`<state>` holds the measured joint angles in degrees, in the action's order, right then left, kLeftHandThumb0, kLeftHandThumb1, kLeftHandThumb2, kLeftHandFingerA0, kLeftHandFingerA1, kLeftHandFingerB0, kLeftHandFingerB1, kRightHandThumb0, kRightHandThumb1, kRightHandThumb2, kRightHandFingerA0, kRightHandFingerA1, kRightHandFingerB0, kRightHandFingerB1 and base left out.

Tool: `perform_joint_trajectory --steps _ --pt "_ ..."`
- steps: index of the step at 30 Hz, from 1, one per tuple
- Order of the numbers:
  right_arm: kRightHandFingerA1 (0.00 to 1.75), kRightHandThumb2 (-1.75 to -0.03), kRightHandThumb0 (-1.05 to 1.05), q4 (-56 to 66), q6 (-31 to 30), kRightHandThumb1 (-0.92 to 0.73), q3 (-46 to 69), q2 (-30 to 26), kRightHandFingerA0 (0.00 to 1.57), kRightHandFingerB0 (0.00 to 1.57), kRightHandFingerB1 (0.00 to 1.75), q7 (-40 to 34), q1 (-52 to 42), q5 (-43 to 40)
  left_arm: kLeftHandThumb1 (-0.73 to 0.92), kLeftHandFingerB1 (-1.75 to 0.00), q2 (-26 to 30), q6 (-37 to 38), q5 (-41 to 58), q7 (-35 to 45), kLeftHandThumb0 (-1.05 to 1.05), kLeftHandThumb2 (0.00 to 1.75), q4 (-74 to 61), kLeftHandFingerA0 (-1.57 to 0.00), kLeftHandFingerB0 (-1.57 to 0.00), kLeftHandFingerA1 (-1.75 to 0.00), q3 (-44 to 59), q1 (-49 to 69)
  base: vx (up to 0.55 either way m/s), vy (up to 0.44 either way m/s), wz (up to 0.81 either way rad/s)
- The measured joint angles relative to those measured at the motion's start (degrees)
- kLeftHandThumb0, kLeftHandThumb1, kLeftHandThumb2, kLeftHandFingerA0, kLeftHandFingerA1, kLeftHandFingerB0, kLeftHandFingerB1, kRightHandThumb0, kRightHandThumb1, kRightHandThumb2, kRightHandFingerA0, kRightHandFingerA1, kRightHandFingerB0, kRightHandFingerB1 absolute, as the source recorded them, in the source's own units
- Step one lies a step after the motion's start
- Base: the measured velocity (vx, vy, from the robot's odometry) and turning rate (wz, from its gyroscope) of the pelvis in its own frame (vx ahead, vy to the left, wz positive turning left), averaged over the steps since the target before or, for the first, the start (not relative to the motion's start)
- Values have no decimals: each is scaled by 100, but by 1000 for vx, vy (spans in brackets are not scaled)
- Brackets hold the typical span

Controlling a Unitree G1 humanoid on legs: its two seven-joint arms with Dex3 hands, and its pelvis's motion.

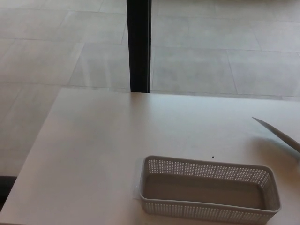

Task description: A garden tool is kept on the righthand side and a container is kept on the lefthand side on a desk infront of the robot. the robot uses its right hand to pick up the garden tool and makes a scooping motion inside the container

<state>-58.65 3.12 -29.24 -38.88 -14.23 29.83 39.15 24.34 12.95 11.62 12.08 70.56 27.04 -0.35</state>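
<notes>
A big white desk [103, 154] fills the view. A grey basket [208, 206] with little holes sits near its front edge. A grey garden tool [277, 134] pokes in from the right, pointed tip up-left. Neither hand shows, so I cannot tell about the fingers.
</notes>
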Motion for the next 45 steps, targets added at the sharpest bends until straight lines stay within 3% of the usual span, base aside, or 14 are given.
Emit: perform_joint_trajectory --steps 4,6,8,9,19,20,21,31,32,33,37,38,39,45 --pt "143 -73 -24 14 294 -69 270 -24 86 81 76 -99 -57 -94 -13 -124 0 0 0 7 -105 141 -10 -107 -95 -121 -5 1 0 0 0" --pt "165 -79 -20 14 441 -68 387 -27 89 69 138 -136 -62 -136 -13 -123 0 0 0 13 -105 143 -13 -111 -97 -119 -7 7 0 0 0" --pt "173 -82 -21 20 593 -64 519 -28 80 65 155 -176 -80 -169 -21 -116 0 0 0 14 -105 145 -22 -99 -99 -109 -17 15 0 0 0" --pt "173 -90 -18 34 708 -60 611 -28 99 68 146 -195 -90 -197 -20 -116 0 0 1 17 -105 146 -24 -97 -97 -110 -18 29 0 0 0" --pt "172 -109 -16 78 1634 -48 1594 -30 103 72 145 -589 -91 -533 -19 -113 2 0 -2 15 -104 142 -40 -101 -98 -109 -85 74 0 0 0" --pt "138 -114 -34 78 1712 -49 1663 -35 120 94 122 -635 -89 -554 -20 -113 2 0 -1 15 -104 143 -39 -99 -98 -111 -87 74 0 0 0" --pt "175 -112 -26 78 1795 -48 1732 -47 92 78 150 -684 -83 -573 -20 -111 2 0 -1 15 -104 142 -41 -100 -97 -109 -89 74 0 0 0" --pt "175 -114 -25 383 2597 -48 2378 -277 93 79 147 -1087 5 -724 -21 -112 65 2 -2 12 -105 144 -51 -101 -95 -107 -133 121 0 0 0" --pt "138 -114 -33 447 2681 -49 2402 -315 121 94 122 -1116 -8 -725 -19 -114 70 2 -1 13 -102 142 -50 -115 -107 -117 -133 121 0 0 0" --pt "137 -115 -32 507 2742 -51 2415 -357 122 94 119 -1132 -25 -725 -23 -110 73 2 -1 17 -104 145 -51 -103 -98 -106 -133 121 0 0 0" --pt "175 -119 -26 835 3020 -47 2411 -650 96 78 145 -1209 -236 -690 -21 -110 76 4 -2 22 -105 144 -60 -119 -106 -109 -155 129 0 0 0" --pt "136 -114 -34 922 3066 -49 2378 -728 123 90 115 -1226 -323 -657 -24 -109 78 4 -2 23 -101 144 -59 -105 -97 -104 -155 129 0 0 0" --pt "174 -111 -26 1034 3151 -46 2304 -849 96 80 138 -1274 -466 -584 -23 -106 78 4 -1 22 -104 146 -59 -107 -98 -105 -155 127 0 0 0" --pt "175 -105 -22 1407 3499 -42 2015 -1104 92 72 153 -1650 -1153 -154 -22 -99 92 5 -9 21 -105 145 -62 -105 -103 -108 -195 136 0 0 0"
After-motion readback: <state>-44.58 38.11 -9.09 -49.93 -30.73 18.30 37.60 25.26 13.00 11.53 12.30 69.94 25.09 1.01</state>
